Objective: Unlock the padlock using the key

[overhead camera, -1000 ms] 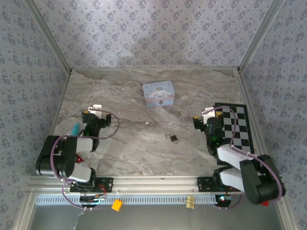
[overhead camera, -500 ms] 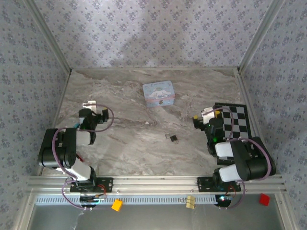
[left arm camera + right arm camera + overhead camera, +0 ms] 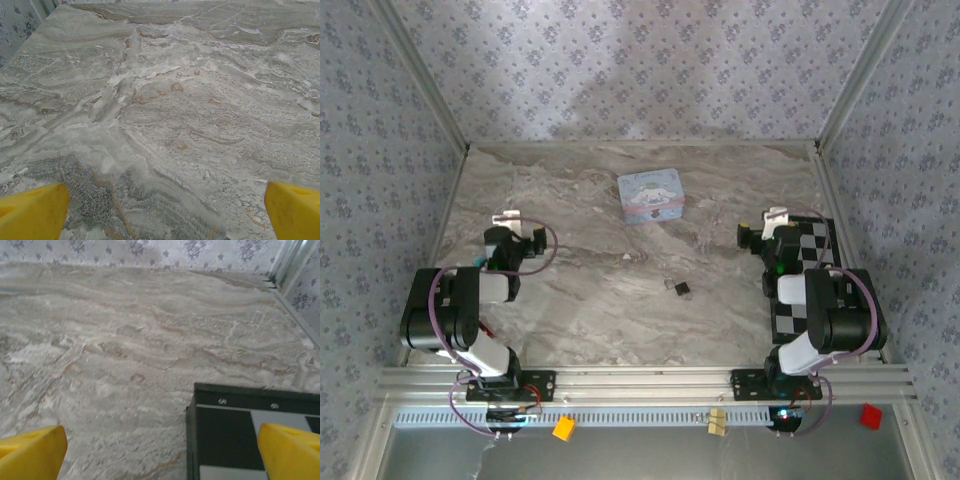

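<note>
Veined grey marble desk [image 3: 590,300], tiny dark blocky padlock [image 3: 681,288] lying mid-desk, square pale blue tin [image 3: 650,196] beyond it, flat checkered board [image 3: 825,262] at right, left end effector [image 3: 160,215] and right end effector [image 3: 160,450] both spread wide, empty, yellow-tipped.

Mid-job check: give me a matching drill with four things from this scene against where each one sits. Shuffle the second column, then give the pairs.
Things:
1. padlock
2. tin
3. checkered board
4. left gripper

Places:
A. far middle of the table, toward the back wall
B. along the right edge of the table
C. left side, jaws open over bare marble
D. about the centre of the table, nearer than the pale blue box

Pairs: 1-D, 2-A, 3-B, 4-C
</note>
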{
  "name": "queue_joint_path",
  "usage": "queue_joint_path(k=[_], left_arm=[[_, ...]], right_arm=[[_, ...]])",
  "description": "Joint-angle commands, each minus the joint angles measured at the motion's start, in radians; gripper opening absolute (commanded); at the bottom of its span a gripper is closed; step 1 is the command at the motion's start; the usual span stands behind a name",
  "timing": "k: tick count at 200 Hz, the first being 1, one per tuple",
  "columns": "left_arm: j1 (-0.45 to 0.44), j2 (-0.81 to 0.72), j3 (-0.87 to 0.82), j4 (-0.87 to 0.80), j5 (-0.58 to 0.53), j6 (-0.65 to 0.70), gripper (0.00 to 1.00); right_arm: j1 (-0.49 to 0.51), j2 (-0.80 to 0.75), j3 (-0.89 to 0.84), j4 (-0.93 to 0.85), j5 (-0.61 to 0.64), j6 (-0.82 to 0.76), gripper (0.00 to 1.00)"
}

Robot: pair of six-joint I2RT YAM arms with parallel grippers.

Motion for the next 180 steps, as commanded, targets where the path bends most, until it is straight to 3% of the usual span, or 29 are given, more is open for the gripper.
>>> queue_joint_path(k=[1,180], left_arm=[[0.004,-0.007,0.018,0.003,0.017,-0.013,1.0],[0.005,-0.008,0.018,0.003,0.017,-0.012,1.0]], right_arm=[[-0.005,0.002,0.007,-0.051,0.004,0.035,0.99],[-0.009,0.002,0.014,-0.069,-0.006,0.038,0.99]])
